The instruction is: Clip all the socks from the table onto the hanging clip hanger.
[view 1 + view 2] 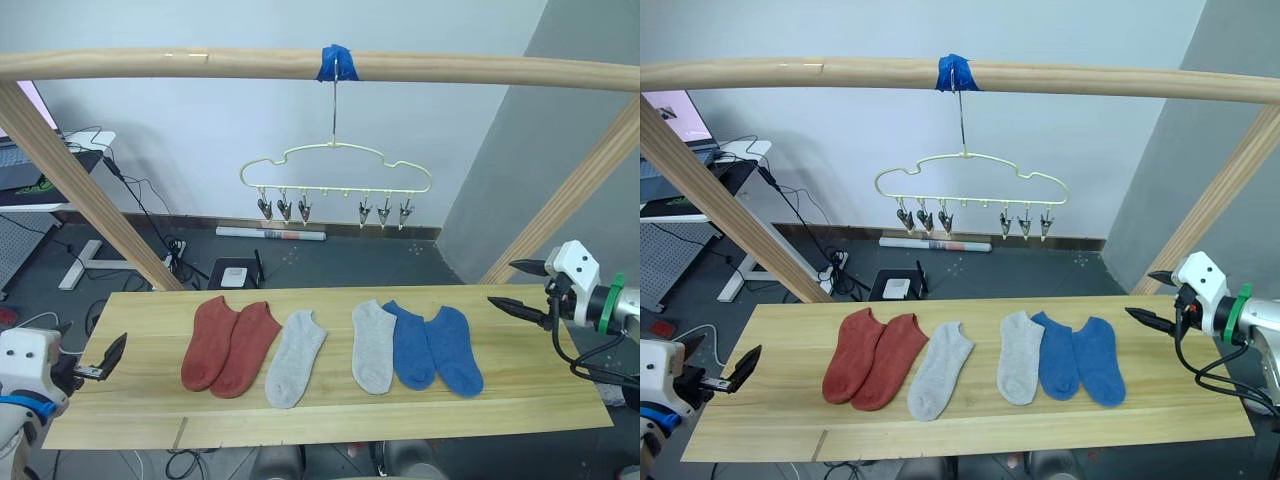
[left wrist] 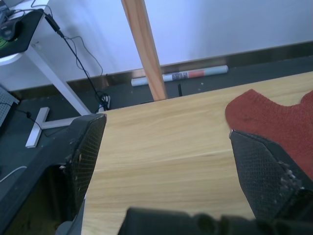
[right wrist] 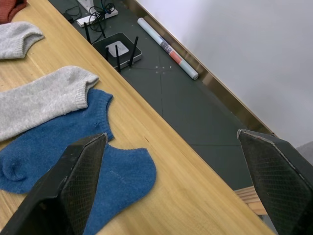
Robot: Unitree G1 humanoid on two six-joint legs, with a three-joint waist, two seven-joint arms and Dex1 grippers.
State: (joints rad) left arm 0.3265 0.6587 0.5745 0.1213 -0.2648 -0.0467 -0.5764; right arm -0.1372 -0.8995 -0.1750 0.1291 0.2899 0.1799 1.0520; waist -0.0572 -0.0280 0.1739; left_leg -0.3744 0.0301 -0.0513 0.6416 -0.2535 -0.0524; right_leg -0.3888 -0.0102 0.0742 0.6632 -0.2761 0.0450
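Several socks lie in a row on the table (image 1: pixel 130 320): two rust-red socks (image 1: pixel 228 345) at the left, a light grey sock (image 1: pixel 297 357) and another grey sock (image 1: pixel 373 345) in the middle, two blue socks (image 1: pixel 437 347) at the right. Above and behind them the cream clip hanger (image 1: pixel 335 165) hangs with nothing in its metal clips (image 1: pixel 284 209). My left gripper (image 1: pixel 108 358) is open at the table's left end, a short way from the red socks (image 2: pixel 274 117). My right gripper (image 1: pixel 502 283) is open at the right end, near the blue socks (image 3: pixel 58 152).
The hanger's hook is taped with blue tape (image 1: pixel 338 60) to a thick wooden pole (image 1: pixel 150 64) held up by slanted wooden supports (image 1: pixel 85 190). On the floor behind lie a black box (image 1: pixel 234 273), a rolled tube (image 1: pixel 270 233) and cables. A desk (image 1: pixel 40 170) stands at the far left.
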